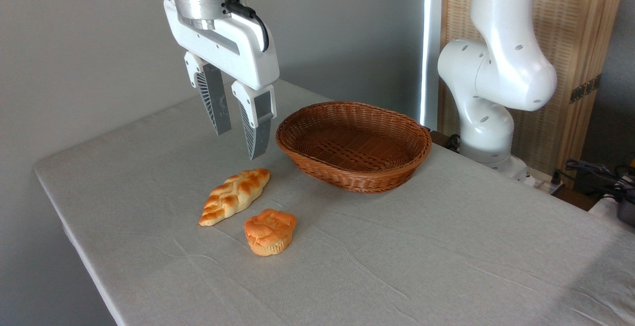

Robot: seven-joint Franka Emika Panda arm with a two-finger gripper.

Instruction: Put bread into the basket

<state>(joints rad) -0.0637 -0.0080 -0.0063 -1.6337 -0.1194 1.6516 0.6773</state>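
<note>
The bread [234, 195], a braided golden loaf with pale seams, lies on the grey tablecloth left of centre. Right of it and further back stands the woven reddish-brown basket [353, 145], with nothing inside. My gripper [240, 144] hangs in the air above the loaf's far end, to the left of the basket. Its two ribbed fingers [216, 102] point down with a gap between them, open and holding nothing.
A round orange muffin-shaped bun [270, 231] sits just in front of the loaf. The arm's white base [488, 93] rises at the table's back right, beside a wooden screen [575, 43]. Cables [595, 172] lie at the far right. The table's left edge [64, 217] runs well away from the loaf.
</note>
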